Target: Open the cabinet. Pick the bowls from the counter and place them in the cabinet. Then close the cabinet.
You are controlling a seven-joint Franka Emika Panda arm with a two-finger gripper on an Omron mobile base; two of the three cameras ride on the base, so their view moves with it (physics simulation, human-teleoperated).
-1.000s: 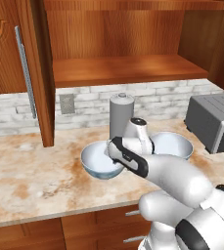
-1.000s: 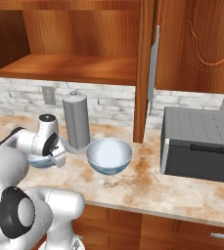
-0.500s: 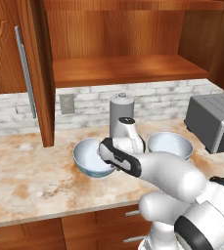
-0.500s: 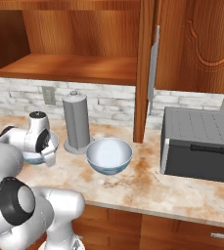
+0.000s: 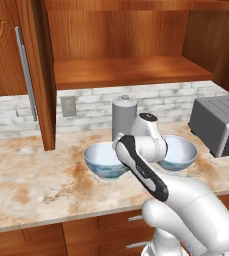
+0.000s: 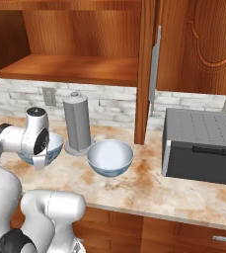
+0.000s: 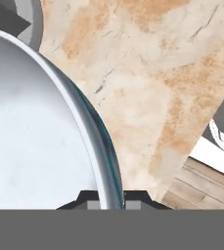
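Two blue-patterned bowls are at the mottled counter [image 5: 31, 190], either side of a grey cylinder. The left bowl [image 5: 102, 161] [image 6: 56, 145] has its rim between my gripper [image 6: 39, 160] fingers. In the hand view the gripper [image 7: 111, 199] is shut on that thin rim, with the pale inside of the bowl [image 7: 35, 141] to the left. The right bowl [image 5: 181, 152] [image 6: 110, 157] stands free. Above, the cabinet [image 5: 131, 72] is open, its doors [image 5: 6, 55] [image 6: 198, 44] swung aside and its shelf [image 6: 70, 68] bare.
The grey upright cylinder [image 5: 124, 117] [image 6: 77, 123] stands just behind the bowls. A dark grey toaster-like box [image 5: 221, 125] [image 6: 203, 143] sits at the right of the counter. The door's silver handles [image 5: 26, 75] [image 6: 154, 64] hang beside the opening. Drawers [image 5: 61, 240] lie below.
The jaws have closed from wide open onto the left bowl's rim. The hand has risen with that bowl. Only the right bowl still rests on the counter.
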